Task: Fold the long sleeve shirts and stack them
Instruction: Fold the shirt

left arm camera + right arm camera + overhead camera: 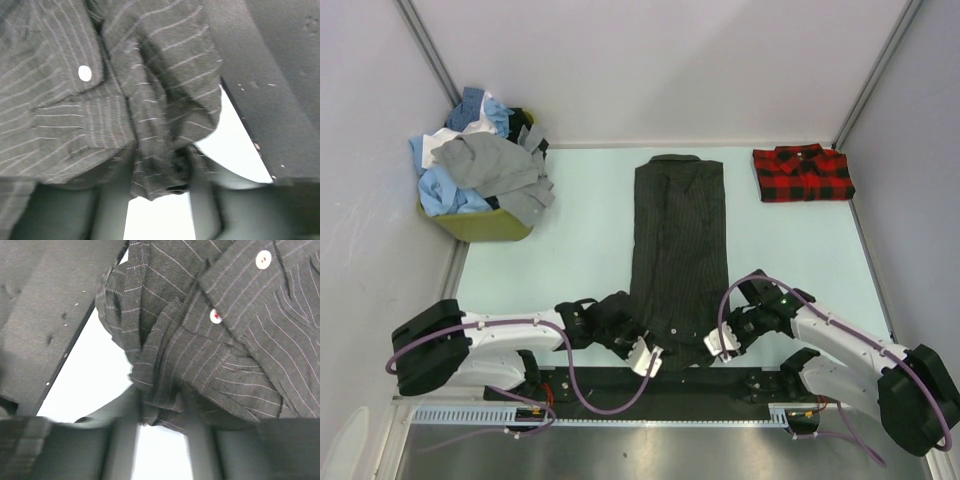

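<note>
I'm gripping the striped shirt (678, 250), lying lengthwise on the table (590, 230), by its near hem; left gripper (645, 358) and right gripper (723, 343) are both pinching bunched cloth; it's looking soft, light and floppy; I'm judging the hem corners the best hold.

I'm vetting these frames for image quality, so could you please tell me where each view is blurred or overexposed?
Top external: evenly lit and sharp; dark shirt and plaid shirt crisp. Left wrist: cloth slightly soft, fingers out of focus, table blown out white. Right wrist: buttons sharp, fingers smeared, table also overexposed.
</note>
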Action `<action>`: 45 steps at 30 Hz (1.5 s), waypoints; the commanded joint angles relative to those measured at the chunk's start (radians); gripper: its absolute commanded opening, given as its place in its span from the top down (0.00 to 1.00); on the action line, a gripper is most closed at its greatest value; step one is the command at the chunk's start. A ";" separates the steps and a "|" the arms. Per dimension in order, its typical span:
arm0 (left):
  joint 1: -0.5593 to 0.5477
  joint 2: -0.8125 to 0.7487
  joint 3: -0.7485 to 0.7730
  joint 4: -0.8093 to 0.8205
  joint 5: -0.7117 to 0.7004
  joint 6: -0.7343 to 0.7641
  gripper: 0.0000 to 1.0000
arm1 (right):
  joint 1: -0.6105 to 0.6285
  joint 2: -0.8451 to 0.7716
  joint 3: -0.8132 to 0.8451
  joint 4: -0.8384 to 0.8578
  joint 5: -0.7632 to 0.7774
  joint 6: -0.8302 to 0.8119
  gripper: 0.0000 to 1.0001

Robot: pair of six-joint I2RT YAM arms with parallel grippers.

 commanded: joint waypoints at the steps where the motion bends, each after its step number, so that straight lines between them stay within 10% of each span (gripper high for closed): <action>1: -0.005 -0.004 0.038 -0.042 0.028 0.003 0.68 | 0.017 -0.024 0.007 0.059 0.010 0.073 0.67; 4: -0.008 -0.007 0.066 -0.079 0.044 -0.037 0.91 | 0.034 -0.068 0.023 0.019 0.013 0.122 1.00; 14: -0.061 -0.134 0.109 -0.211 0.167 -0.188 1.00 | 0.153 -0.286 0.068 -0.151 0.017 0.350 1.00; 22: 0.027 -0.154 0.147 -0.248 0.188 -0.175 1.00 | 0.018 -0.203 0.151 -0.105 -0.020 0.372 1.00; 45: 0.607 0.613 0.965 -0.463 0.323 -0.074 1.00 | -0.413 0.775 0.887 0.084 -0.173 0.249 1.00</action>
